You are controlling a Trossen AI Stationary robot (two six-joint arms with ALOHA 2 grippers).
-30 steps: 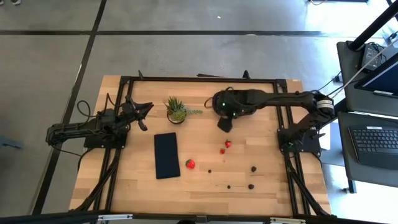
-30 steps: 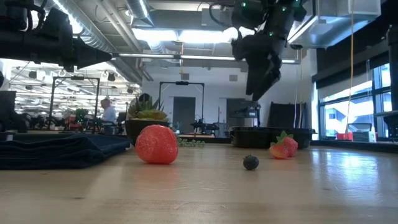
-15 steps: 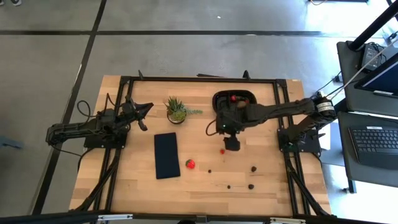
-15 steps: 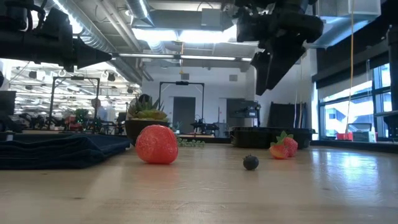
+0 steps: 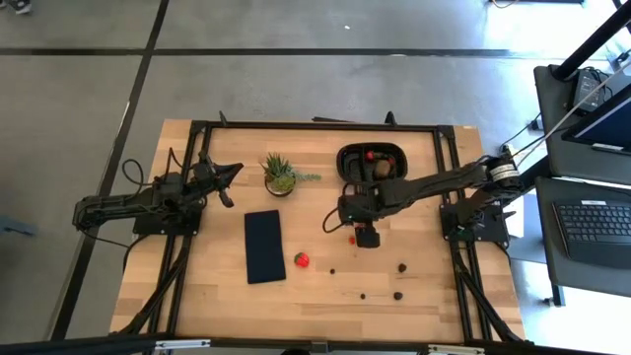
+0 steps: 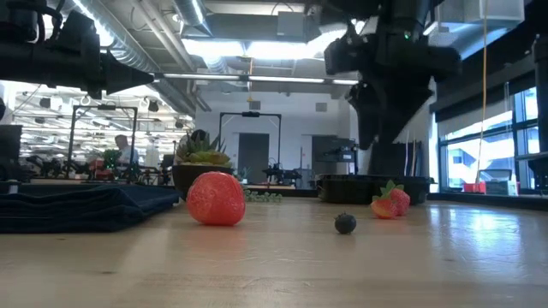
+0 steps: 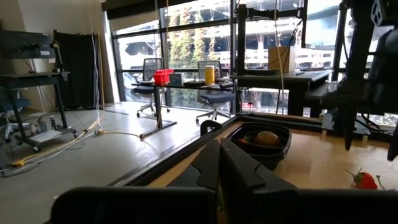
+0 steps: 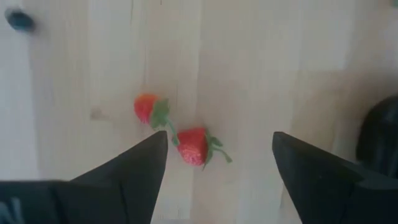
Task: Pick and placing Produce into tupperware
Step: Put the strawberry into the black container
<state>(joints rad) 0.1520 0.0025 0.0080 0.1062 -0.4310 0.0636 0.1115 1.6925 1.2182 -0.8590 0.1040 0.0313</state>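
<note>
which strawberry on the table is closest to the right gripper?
The strawberry between the open right gripper's fingers, beside its twin; the big one lies apart.

Pale striped wood table [image 5: 424, 286]; black tupperware [image 5: 345, 156]; red strawberries [image 8: 193, 147] with green leaves; dark berries [image 6: 345, 223]; green spiky plant [image 5: 280, 173]; dark rectangular pad [image 5: 264, 246].

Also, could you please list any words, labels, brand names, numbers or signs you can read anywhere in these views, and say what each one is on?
No readable text in any view.
The black tupperware, the strawberries and the wooden table carry no visible markings.
The laptop screen beside the table is too small to read.
</note>
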